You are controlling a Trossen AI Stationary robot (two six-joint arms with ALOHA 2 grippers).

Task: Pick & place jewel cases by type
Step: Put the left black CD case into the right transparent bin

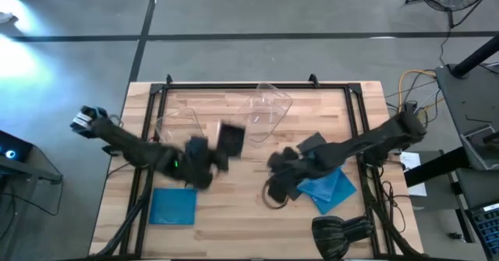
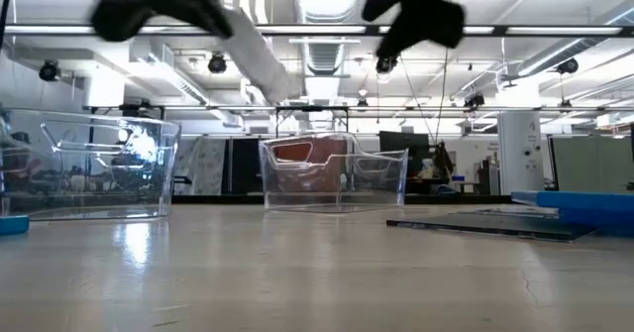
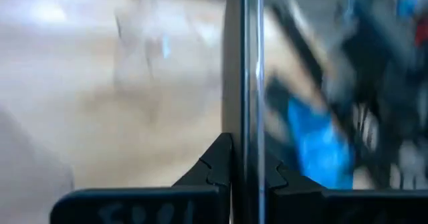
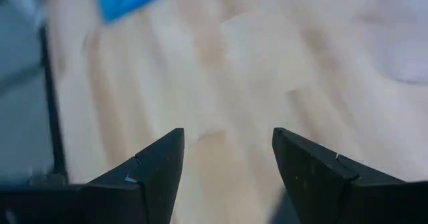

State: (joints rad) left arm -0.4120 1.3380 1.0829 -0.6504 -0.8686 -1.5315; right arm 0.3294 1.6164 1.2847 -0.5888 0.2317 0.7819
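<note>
- Two clear trays stand at the far part of the tabletop (image 1: 257, 214). The left tray (image 1: 178, 125) is toward the far left corner and the right tray (image 1: 265, 109) is near the middle of the far edge. In the low view both look to hold nothing.
- The left claw (image 1: 212, 158) is near the middle of the tabletop, raised above the wood. It grips a dark jewel case (image 1: 231, 139) by the edge – in the left wrist view the thin case (image 3: 244, 83) stands between the two fingers.
- The right claw (image 1: 284, 171) is right of the middle. Its fingers (image 4: 157, 167) are wide apart with only bare wood between them.
- One blue jewel case (image 1: 173, 206) lies flat near the front left corner.
- More blue cases (image 1: 331, 189) lie toward the front right, partly under the right arm – beside a dark case (image 1: 313, 142).
</note>
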